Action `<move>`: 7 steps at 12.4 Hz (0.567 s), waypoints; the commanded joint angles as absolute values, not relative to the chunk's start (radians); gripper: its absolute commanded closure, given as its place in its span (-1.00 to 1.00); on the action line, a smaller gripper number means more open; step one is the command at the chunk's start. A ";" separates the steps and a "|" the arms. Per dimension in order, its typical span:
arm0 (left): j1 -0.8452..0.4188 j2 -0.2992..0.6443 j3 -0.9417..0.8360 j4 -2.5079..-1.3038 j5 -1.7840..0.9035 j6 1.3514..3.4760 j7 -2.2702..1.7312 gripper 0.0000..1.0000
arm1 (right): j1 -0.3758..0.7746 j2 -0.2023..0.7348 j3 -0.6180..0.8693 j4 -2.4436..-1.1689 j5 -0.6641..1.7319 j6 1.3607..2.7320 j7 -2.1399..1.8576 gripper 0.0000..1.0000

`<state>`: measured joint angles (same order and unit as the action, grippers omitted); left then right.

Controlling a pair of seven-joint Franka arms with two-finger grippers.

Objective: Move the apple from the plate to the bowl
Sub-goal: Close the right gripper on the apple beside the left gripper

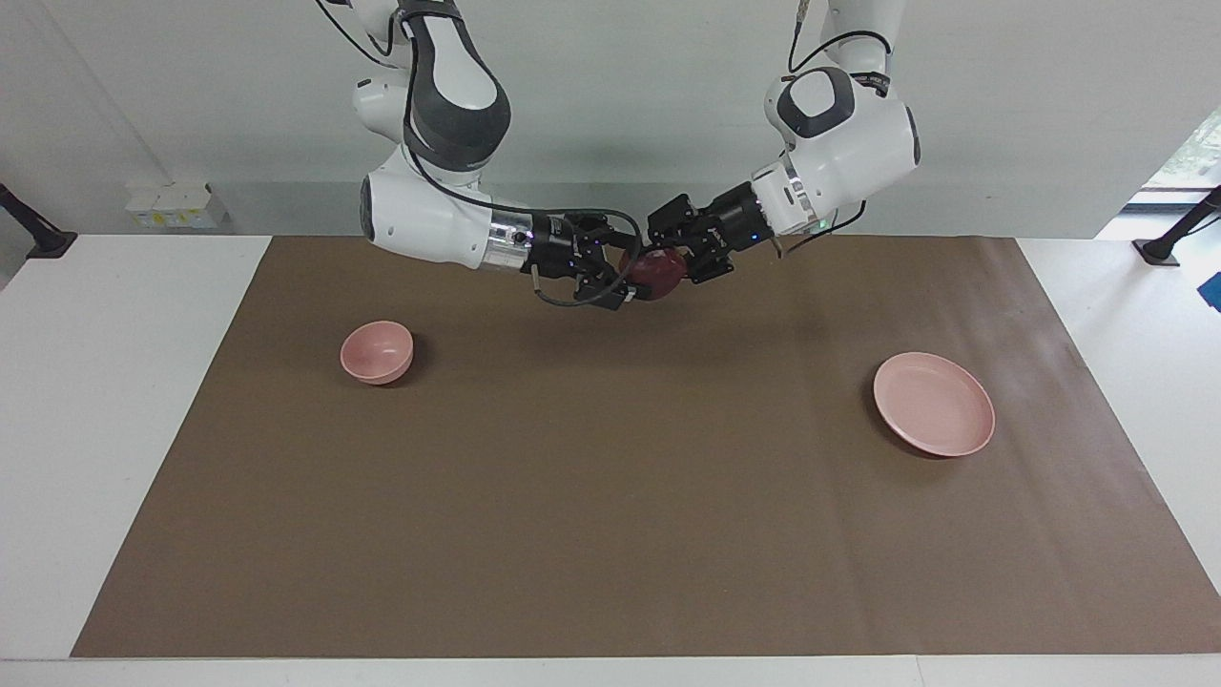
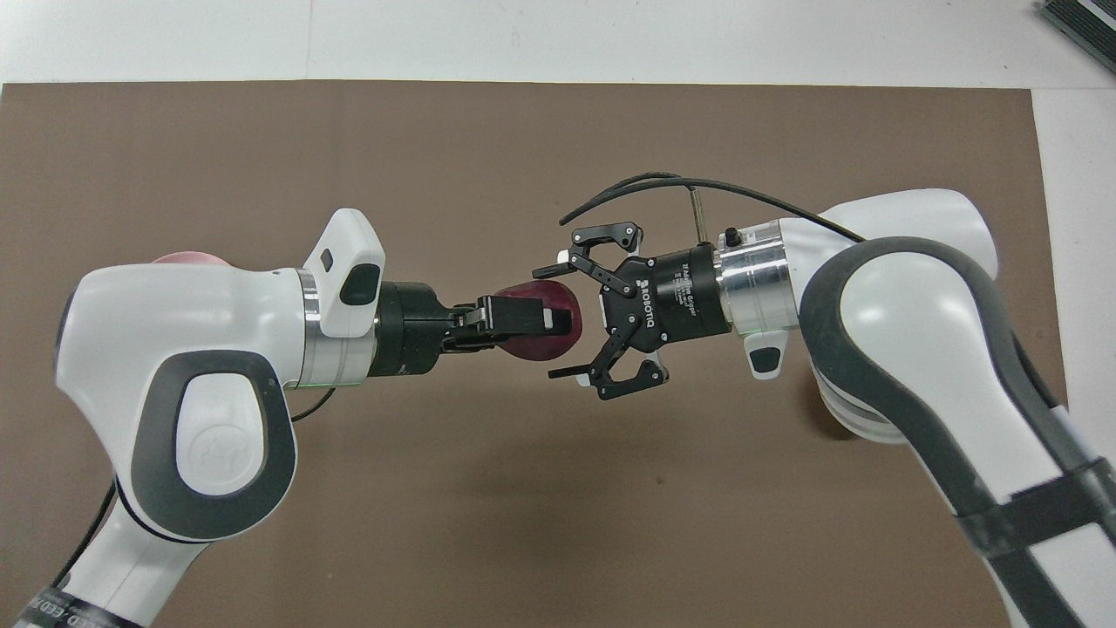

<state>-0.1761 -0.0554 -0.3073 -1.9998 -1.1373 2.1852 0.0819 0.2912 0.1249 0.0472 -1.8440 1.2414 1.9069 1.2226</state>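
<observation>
Fig.: mid-air handover above the desk (image 1: pixel 610 534). Left gripper (image 2: pixel 532 318) is clenched on the apple (image 2: pixel 545 344), gripping it top and bottom as seen in the overhead view, w/ the fruit's free end pointing toward the right arm. Right gripper (image 2: pixel 567 318) is spread wide, its two fingers (image 2: pixel 568 372) bracketing the apple's free end, one on each side; whether they touch the skin can't be told. The apple is held up over the brown mat (image 1: pixel 610 572), approx. between the two arms, clear of both dishes. The plate (image 1: pixel 934 404) lies empty at the left arm's end of the desk; the bowl (image 1: pixel 377 352) lies empty at the right arm's end. Key relation: the apple sits straight ahead of the right gripper's palm, along its approach axis, w/ the two grip planes crossed. Judged next: right fingers close, left lets go, right arm carries to the bowl, which is on its own side.
</observation>
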 commanded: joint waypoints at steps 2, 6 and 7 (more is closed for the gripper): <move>-0.196 -0.064 -0.296 -2.010 -1.157 2.210 0.074 1.00 | 0.284 0.107 0.051 -1.867 1.264 1.927 1.186 0.99; -0.198 -0.064 -0.298 -2.008 -1.157 2.207 0.071 1.00 | 0.291 0.109 0.051 -1.864 1.261 1.956 1.184 1.00; -0.198 -0.064 -0.298 -2.005 -1.157 2.207 0.049 1.00 | 0.291 0.109 0.051 -1.862 1.261 1.956 1.183 1.00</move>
